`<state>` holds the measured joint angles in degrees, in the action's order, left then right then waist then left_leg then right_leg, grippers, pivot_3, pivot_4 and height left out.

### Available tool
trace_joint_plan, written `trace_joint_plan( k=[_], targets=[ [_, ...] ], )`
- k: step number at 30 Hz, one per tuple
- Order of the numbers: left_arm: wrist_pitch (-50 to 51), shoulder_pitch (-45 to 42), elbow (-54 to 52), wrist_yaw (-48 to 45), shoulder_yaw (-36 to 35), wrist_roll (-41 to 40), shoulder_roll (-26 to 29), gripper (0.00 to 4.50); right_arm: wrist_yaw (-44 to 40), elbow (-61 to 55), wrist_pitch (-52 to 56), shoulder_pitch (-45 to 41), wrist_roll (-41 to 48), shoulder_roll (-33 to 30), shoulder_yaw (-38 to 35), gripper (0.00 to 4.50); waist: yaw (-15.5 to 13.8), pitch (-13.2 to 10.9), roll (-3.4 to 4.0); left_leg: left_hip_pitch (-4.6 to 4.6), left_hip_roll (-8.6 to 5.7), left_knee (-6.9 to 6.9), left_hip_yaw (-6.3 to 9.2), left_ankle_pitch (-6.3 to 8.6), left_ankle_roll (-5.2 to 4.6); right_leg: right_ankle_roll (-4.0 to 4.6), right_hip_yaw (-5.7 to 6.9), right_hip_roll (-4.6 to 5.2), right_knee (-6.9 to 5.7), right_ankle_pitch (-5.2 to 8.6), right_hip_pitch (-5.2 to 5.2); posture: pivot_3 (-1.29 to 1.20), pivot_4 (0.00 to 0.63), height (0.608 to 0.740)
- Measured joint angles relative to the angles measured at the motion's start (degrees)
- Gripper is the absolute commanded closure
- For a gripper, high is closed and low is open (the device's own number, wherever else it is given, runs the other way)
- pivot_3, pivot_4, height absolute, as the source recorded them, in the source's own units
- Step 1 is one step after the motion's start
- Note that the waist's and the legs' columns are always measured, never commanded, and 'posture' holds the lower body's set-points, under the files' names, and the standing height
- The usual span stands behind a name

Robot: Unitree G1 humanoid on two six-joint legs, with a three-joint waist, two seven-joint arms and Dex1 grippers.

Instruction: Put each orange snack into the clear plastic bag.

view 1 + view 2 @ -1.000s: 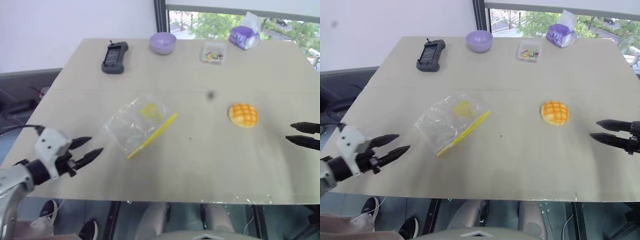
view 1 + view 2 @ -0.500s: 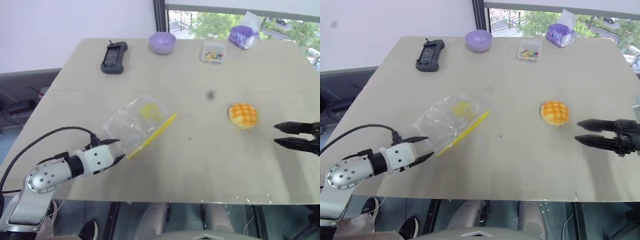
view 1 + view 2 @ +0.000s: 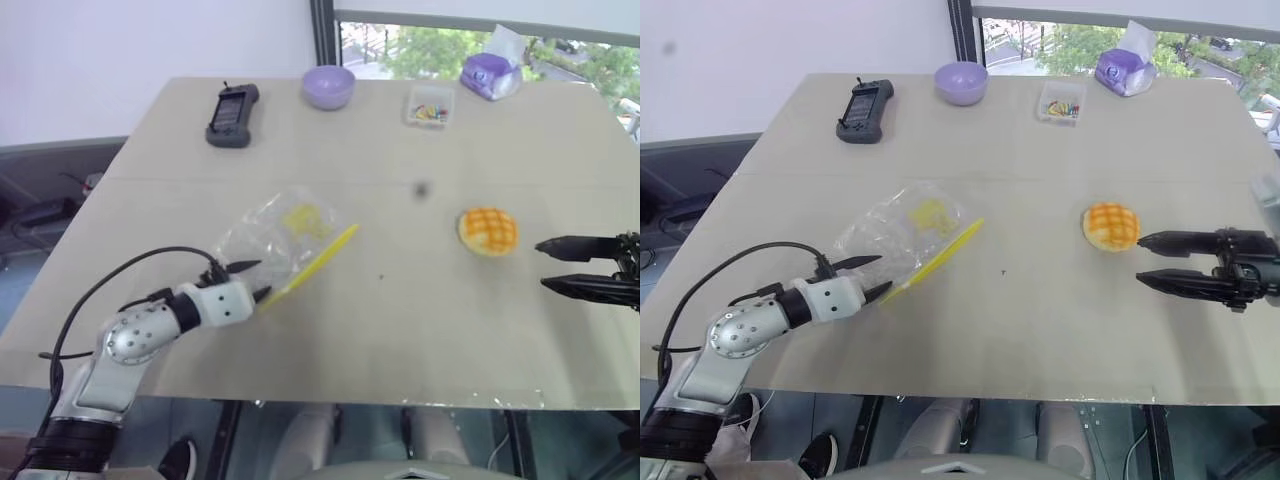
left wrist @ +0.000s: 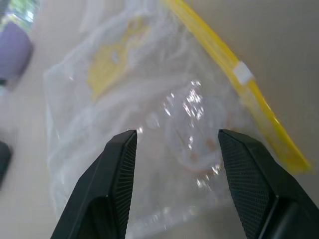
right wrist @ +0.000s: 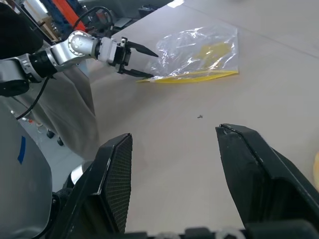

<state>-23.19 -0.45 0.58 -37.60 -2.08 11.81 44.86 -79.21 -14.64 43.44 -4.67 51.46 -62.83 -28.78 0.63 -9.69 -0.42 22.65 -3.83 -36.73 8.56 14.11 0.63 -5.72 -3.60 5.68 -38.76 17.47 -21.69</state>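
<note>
— Where do the two task items lie on the beige bench [image 3: 400,310]?
— The clear plastic bag [image 3: 283,243] lies flat left of centre, its yellow zip strip facing the bun. The orange snack [image 3: 487,230] sits well apart from it, on the right half.

— And the tools?
— The left tool [image 3: 876,276] is at the bag's near corner, black fingers spread either side of the crinkled film, not clenched on it. The right tool [image 3: 1145,262] points at the bun from just beside it, fingers parted, grasping nothing.

— Anything else on the bench?
— Along the far edge: a black handheld controller [image 3: 231,114], a lilac bowl [image 3: 329,86], a small clear box of colourful bits [image 3: 428,105] and a purple tissue pack [image 3: 489,72].
</note>
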Motion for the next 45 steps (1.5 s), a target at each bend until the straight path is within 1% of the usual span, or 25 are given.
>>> trace_joint_plan(
  k=[1,2,3,4,5,11,15,16,17,18,19,20,22,25,29,32,35,37,40,43,45],
  targets=[
    [-1.14,-1.57,2.17,2.26,0.69,2.19,-1.01,3.18,0.03,-0.03,-0.02,-0.12,-0.03,0.00,0.31,1.56,-0.03,0.02,0.03,-0.02,-0.02,-0.05,0.00,0.00,0.00,0.00,-0.01,0.00,-0.08,0.00,0.00,0.00,0.150,0.740],
    [-1.19,-1.61,2.28,2.39,0.70,2.26,-1.06,3.43,0.03,-0.03,-0.02,-0.12,-0.04,0.00,0.31,1.56,-0.02,0.01,0.03,-0.02,-0.01,-0.06,0.01,0.00,0.00,0.00,0.00,-0.02,-0.08,0.00,0.01,0.00,0.150,0.740],
    [-1.54,-1.85,2.87,3.10,0.77,2.85,-1.33,3.81,0.03,-0.03,-0.02,-0.12,-0.04,0.00,0.31,1.56,-0.02,0.01,0.02,-0.02,-0.01,-0.07,0.02,0.00,0.00,0.00,0.00,-0.03,-0.10,0.00,0.01,0.00,0.150,0.740],
    [-3.81,-3.70,4.59,6.19,1.14,4.99,-1.64,4.22,0.14,-0.01,-0.04,-0.11,-0.23,0.01,0.31,1.56,-0.13,0.05,0.08,-0.06,-0.02,-0.11,0.02,0.00,0.00,0.00,0.00,-0.02,-0.12,0.00,0.05,0.00,0.150,0.740],
    [-4.61,-4.21,4.99,7.37,1.16,5.54,-1.70,4.44,0.25,-0.01,-0.05,-0.11,-0.35,0.01,0.32,1.56,-0.19,0.08,0.12,-0.06,-0.02,-0.12,0.03,0.00,0.00,-0.01,0.00,-0.02,-0.14,0.00,0.05,0.00,0.150,0.740],
    [-6.12,-4.40,6.05,9.85,1.80,6.11,-1.84,4.44,0.87,-0.02,-0.15,-0.08,-0.68,0.07,0.32,1.56,-0.26,0.19,0.30,-0.08,-0.02,-0.15,0.03,0.00,0.00,-0.01,0.00,-0.02,-0.16,0.00,0.08,0.00,0.150,0.740],
    [-4.16,-1.59,3.98,8.42,0.52,1.96,-1.78,4.44,1.02,-0.10,-0.48,-0.10,-0.77,0.20,0.34,1.56,-0.02,0.18,0.29,-0.04,-0.01,-0.15,0.03,0.00,0.00,-0.01,-0.01,-0.02,-0.12,0.00,0.06,0.00,0.150,0.740],
    [-3.44,-0.06,3.00,7.70,0.07,0.61,-1.63,3.91,1.04,-0.04,-0.60,-0.04,-0.82,0.23,0.35,1.56,0.21,0.18,0.28,-0.02,0.00,-0.15,-0.01,0.00,0.00,-0.01,-0.06,-0.02,-0.10,0.00,0.02,0.00,0.150,0.740],
    [-2.75,1.71,1.65,6.46,-0.22,-1.16,-1.29,3.72,1.09,-0.04,-0.81,0.00,-0.92,0.34,0.37,1.56,0.35,0.17,0.28,-0.02,0.00,-0.15,-0.02,0.00,0.00,-0.01,-0.11,-0.02,-0.09,0.00,0.00,0.00,0.150,0.740],
    [-1.44,4.10,-0.26,4.90,-0.38,-3.16,-0.99,3.23,1.16,-0.03,-1.14,0.07,-1.06,0.56,0.45,1.56,0.45,0.16,0.27,0.01,0.01,-0.13,-0.03,0.00,-0.01,-0.01,-0.14,-0.02,-0.08,0.00,-0.04,0.00,0.150,0.740],
    [-1.15,4.50,-0.69,4.64,-0.45,-3.53,-0.94,2.75,1.17,-0.03,-1.17,0.08,-1.10,0.62,0.51,1.56,0.46,0.15,0.25,0.02,0.01,-0.13,-0.04,0.00,-0.01,-0.01,-0.14,-0.02,-0.09,0.00,-0.05,0.00,0.150,0.740],
    [0.23,6.68,-2.99,3.20,-0.98,-5.56,-0.43,2.38,1.25,-0.04,-1.24,0.33,-1.30,0.86,0.74,1.56,0.31,0.10,0.17,0.04,0.02,-0.13,-0.03,0.00,-0.01,-0.01,-0.09,-0.03,-0.09,0.00,-0.05,0.00,0.150,0.740],
    [2.30,10.95,-7.72,1.35,-4.02,-8.64,0.98,1.66,1.52,-0.08,-1.30,0.56,-1.48,0.98,0.88,1.56,0.17,0.08,0.12,0.02,0.03,-0.14,-0.02,0.01,-0.01,0.00,-0.08,-0.03,-0.10,0.00,-0.03,0.00,0.150,0.740],
    [4.00,17.06,-11.58,-1.15,-8.35,-9.95,3.94,0.38,1.70,-0.09,-1.30,0.77,-1.56,1.07,0.88,1.56,0.18,0.08,0.13,-0.01,0.03,-0.13,-0.07,0.01,-0.01,0.00,-0.09,-0.03,-0.09,0.00,-0.02,0.00,0.150,0.740],
    [3.94,19.96,-12.03,-2.14,-10.62,-8.85,5.53,0.38,2.00,-0.08,-1.30,0.86,-1.61,1.11,0.88,1.56,0.08,0.08,0.13,-0.01,0.03,-0.13,-0.06,0.01,-0.01,0.00,-0.08,-0.05,-0.09,0.00,0.01,0.00,0.150,0.740],
    [3.23,18.79,-11.18,-1.70,-10.37,-7.48,5.26,0.38,2.12,-0.08,-1.29,0.85,-1.61,1.13,0.90,1.56,0.04,0.09,0.16,-0.03,0.03,-0.13,-0.06,0.01,-0.01,0.00,-0.07,-0.05,-0.09,0.00,0.03,0.00,0.150,0.740],
    [1.56,11.60,-6.48,2.01,-6.40,-3.91,1.73,0.38,2.26,-0.08,-1.28,0.57,-1.61,1.25,1.30,1.56,-0.25,0.17,0.28,-0.12,0.02,-0.13,-0.02,0.00,-0.01,-0.01,-0.03,-0.06,-0.12,0.00,0.11,0.00,0.150,0.740],
    [0.96,8.10,-4.17,3.62,-4.45,-2.06,0.32,0.38,2.30,-0.03,-1.27,0.49,-1.64,1.25,1.36,1.56,-0.30,0.24,0.36,-0.15,0.01,-0.15,-0.02,0.00,-0.01,-0.01,-0.03,-0.07,-0.11,-0.01,0.15,0.00,0.150,0.740],
    [0.83,0.16,1.22,7.03,-0.25,1.27,-4.24,0.38,2.50,-0.07,-1.25,0.11,-1.64,1.29,1.57,1.56,-0.69,0.38,0.56,-0.17,-0.01,-0.24,-0.01,0.00,-0.01,-0.04,-0.03,-0.07,-0.18,-0.02,0.17,0.00,0.150,0.740],
    [0.05,-3.80,4.65,9.58,2.35,3.75,-5.31,0.38,2.82,-0.20,-1.21,0.15,-1.62,1.29,1.48,1.56,-0.61,0.49,0.57,-0.17,0.01,-0.25,-0.02,0.00,-0.01,-0.05,-0.06,-0.11,-0.18,-0.03,0.17,0.00,0.150,0.740],
    [-0.86,-4.50,5.87,10.50,2.94,4.21,-5.26,0.95,3.02,-0.41,-1.14,0.70,-1.58,1.29,1.30,1.56,-0.50,0.54,0.64,-0.18,0.01,-0.24,-0.04,0.00,-0.01,-0.05,-0.09,-0.09,-0.18,-0.03,0.16,0.00,0.150,0.740]
  ],
)
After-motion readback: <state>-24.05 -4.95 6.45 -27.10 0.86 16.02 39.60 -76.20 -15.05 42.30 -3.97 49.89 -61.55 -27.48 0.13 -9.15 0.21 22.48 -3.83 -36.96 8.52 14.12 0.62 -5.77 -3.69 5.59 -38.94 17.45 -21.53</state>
